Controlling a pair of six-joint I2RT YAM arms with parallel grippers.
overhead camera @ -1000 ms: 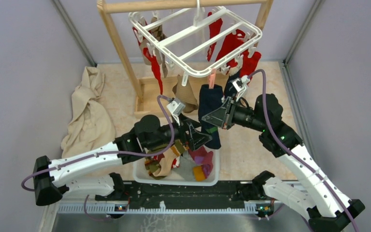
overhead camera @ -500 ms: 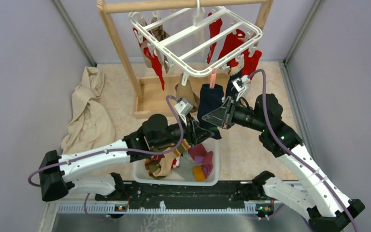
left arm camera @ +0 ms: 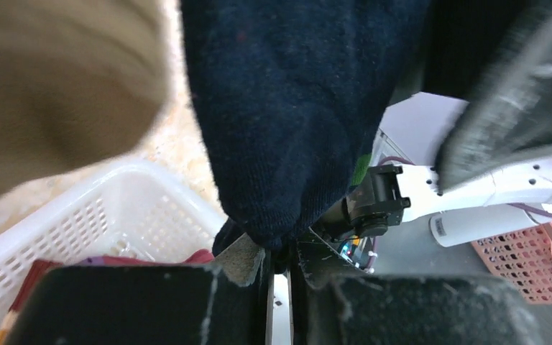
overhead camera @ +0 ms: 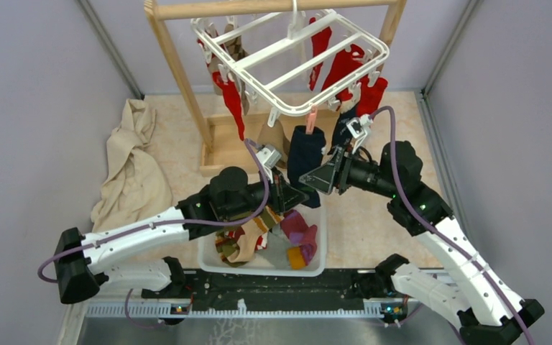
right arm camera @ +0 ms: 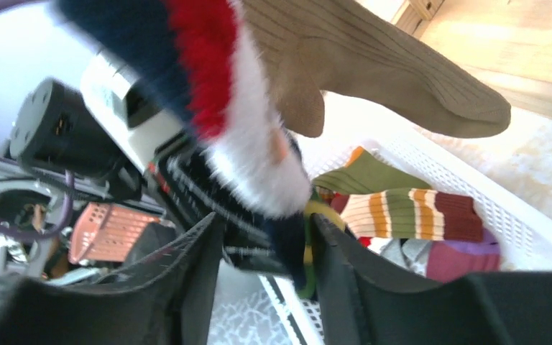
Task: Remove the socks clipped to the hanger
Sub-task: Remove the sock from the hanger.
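Navy sock (overhead camera: 305, 154) hangs from a pink clip (overhead camera: 312, 118) on the near edge of the hanger (overhead camera: 295, 54), straight above the white basket (overhead camera: 259, 272). Its toe runs down into the left gripper (left arm camera: 279, 277). The fingers (left arm camera: 115, 305) are drawn nearly together, with the toe nipped in the slit between them.

Right gripper (right arm camera: 267, 262) sits just beside the same sock on its other side, fingers (right arm camera: 187, 287) apart. A blurred navy, red and white sock (right arm camera: 244, 122) hangs close to its camera. The sock's lower end lies between those fingers.

Red socks (overhead camera: 345, 68) and others hang clipped along the far and left sides of the hanger, which hangs from the wooden frame (overhead camera: 180, 72). Several socks lie in the basket already.

Step in hand, by my reading: pulling the navy sock free. The next move calls for a steady downward tug, firm enough to slip the clip without swinging the hanger, then opening over the basket. Many socks left, so the task is well short of done
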